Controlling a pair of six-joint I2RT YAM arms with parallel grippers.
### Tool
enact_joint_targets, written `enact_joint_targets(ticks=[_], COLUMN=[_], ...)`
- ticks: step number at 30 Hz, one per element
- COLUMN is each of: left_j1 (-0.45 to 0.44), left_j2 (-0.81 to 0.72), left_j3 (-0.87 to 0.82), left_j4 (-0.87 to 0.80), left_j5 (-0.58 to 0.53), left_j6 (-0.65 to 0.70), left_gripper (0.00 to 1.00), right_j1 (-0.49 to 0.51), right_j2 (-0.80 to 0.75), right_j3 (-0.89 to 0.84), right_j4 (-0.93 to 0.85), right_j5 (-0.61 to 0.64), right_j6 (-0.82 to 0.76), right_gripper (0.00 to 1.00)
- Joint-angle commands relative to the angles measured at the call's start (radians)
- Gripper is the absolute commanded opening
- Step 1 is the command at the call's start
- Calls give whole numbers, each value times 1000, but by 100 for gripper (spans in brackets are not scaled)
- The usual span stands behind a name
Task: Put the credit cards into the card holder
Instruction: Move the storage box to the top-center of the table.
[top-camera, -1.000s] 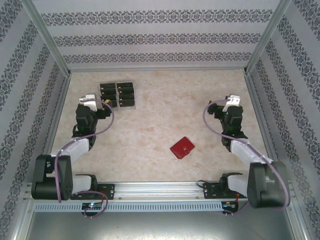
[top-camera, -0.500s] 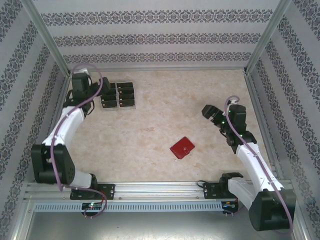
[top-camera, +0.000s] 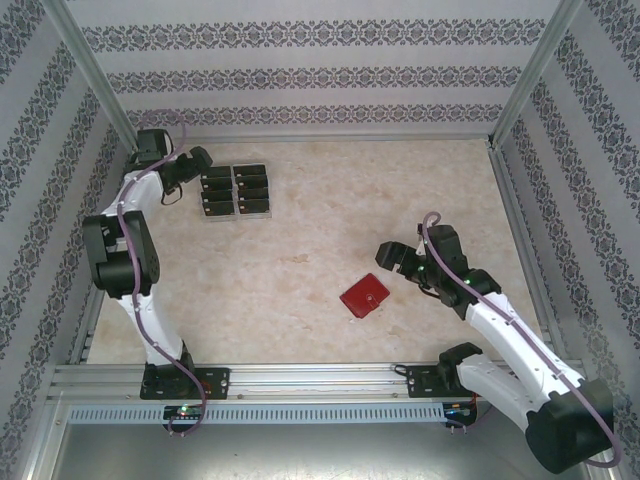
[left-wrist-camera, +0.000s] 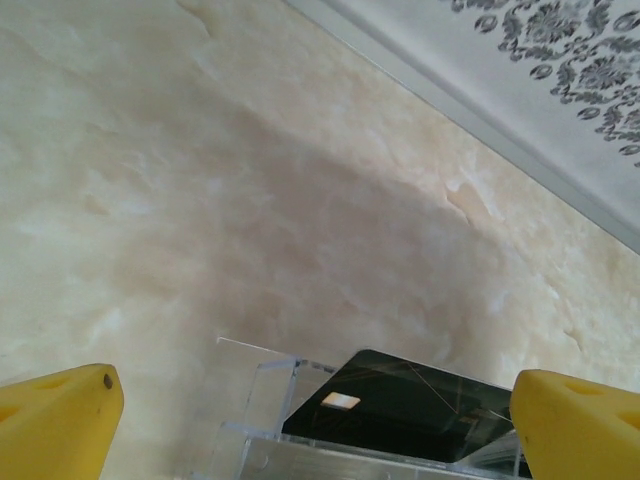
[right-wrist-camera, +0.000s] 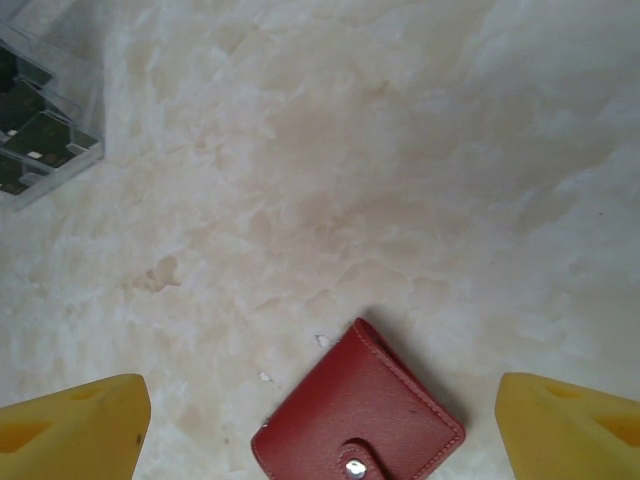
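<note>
Around the left gripper (top-camera: 192, 163): pale stony table (top-camera: 330, 200), patterned wall (left-wrist-camera: 560, 60) close behind, clear tray (left-wrist-camera: 262, 385) right in front of the yellow fingers (left-wrist-camera: 60, 420). In the tray, black credit cards (left-wrist-camera: 410, 405), standing in slots, just ahead of and between the wide-spread fingers, not touched. Holding nothing.

Around the right gripper (right-wrist-camera: 320, 425): bare table, tray corner far off to its upper left. Also spread wide, holding nothing. Red card holder (right-wrist-camera: 360, 425) snapped shut, flat on the table, low between the fingertips (right-wrist-camera: 70, 420), apart from both.
</note>
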Motion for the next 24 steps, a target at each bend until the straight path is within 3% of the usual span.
enact_joint_targets(ticks=[1,10,24], left_j1=[2,-4,-75], left_j2=[31,116,66], left_j3=[40,35,-86], left_j4=[95,238,349], left_j5=[117,223,307], left_j6=[-27,-111,-146], left_gripper=[100,100,100], right_j1=[9,10,11], right_j2=[22,64,80], right_j3=[25,57,77], right_j4=[-38,-29,-28], right_j5=[43,47,58], right_j6=[-15,-13,1], right_gripper=[90,90,90])
